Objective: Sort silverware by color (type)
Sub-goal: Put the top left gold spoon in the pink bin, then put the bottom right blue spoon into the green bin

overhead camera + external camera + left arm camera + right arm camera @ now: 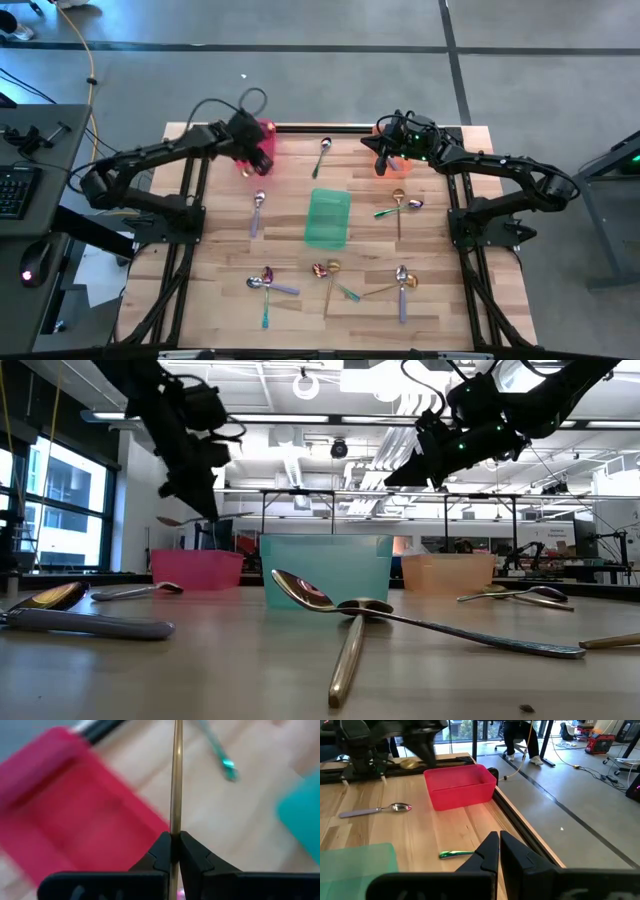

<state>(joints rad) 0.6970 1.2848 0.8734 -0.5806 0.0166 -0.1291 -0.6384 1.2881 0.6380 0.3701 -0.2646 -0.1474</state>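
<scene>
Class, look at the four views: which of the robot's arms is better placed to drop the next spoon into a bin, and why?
The left. Its gripper is shut on a gold spoon over the pink bin. The right gripper is shut on nothing, near the orange bin.

wooden table point(220, 300), scattered spoons point(330, 278), pink bin point(196, 569), green bin point(328, 218), orange bin point(448, 572)

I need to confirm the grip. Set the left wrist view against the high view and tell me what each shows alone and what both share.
Only the left wrist view shows the left gripper shut on a thin gold handle.

Only the high view shows the whole table, the orange bin, the right gripper above it, and the scattered spoons.

Both show the pink bin and the teal bin.
</scene>
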